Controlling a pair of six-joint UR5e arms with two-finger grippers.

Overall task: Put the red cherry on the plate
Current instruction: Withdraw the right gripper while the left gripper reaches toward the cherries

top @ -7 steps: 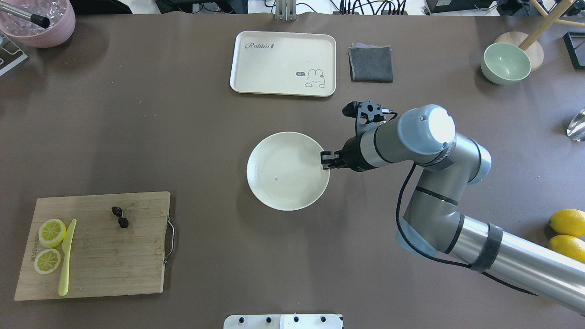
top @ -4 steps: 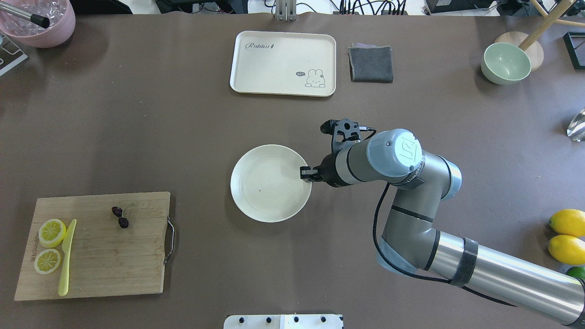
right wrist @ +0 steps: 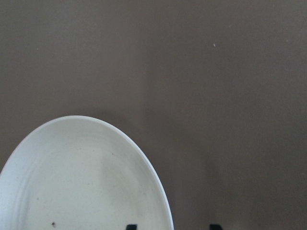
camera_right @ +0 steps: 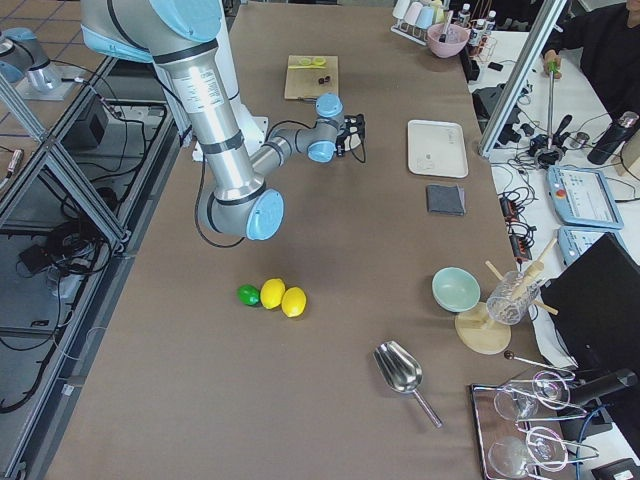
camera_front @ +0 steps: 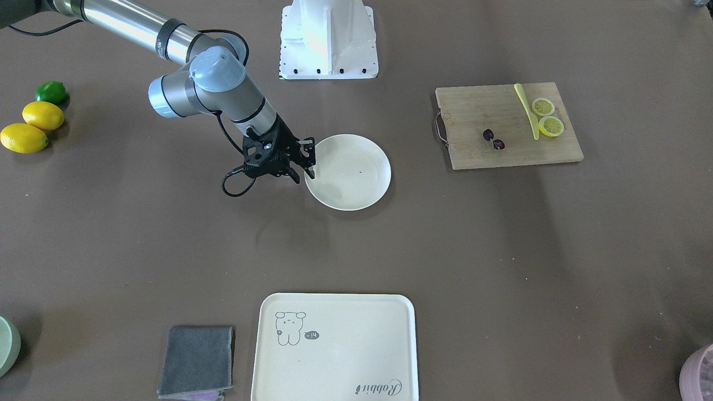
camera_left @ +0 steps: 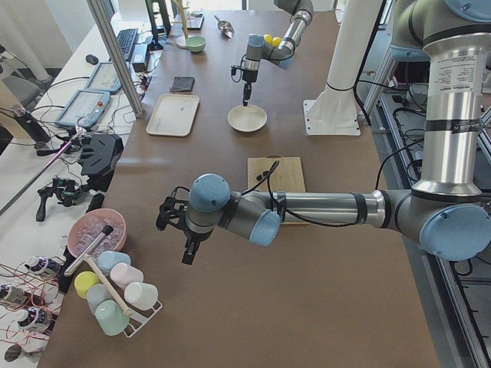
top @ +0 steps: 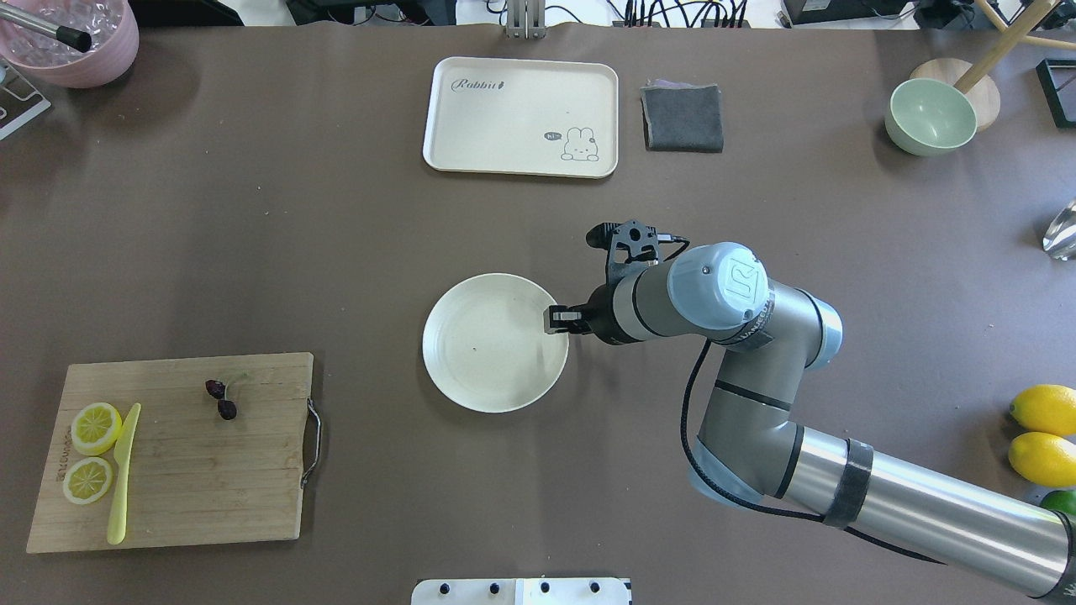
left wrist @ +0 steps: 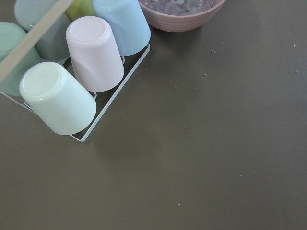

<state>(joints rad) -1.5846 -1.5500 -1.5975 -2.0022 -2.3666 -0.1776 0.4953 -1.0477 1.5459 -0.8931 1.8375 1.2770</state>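
While right fingers (camera_front: pixel 309 153) gape astride plate (camera_front: pixel 356 184) | red cherry (camera_front: pixel 498 144) on board (camera_front: pixel 501 106) | left fingers (camera_left: pixel 189 251) unclear

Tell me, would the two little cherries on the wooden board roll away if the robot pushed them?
Probably not far: the red cherry is a pair that seems joined by thin stems, so each likely drags the other. They look tiny beside the lemon slices, so they are probably very light and easy to flick.
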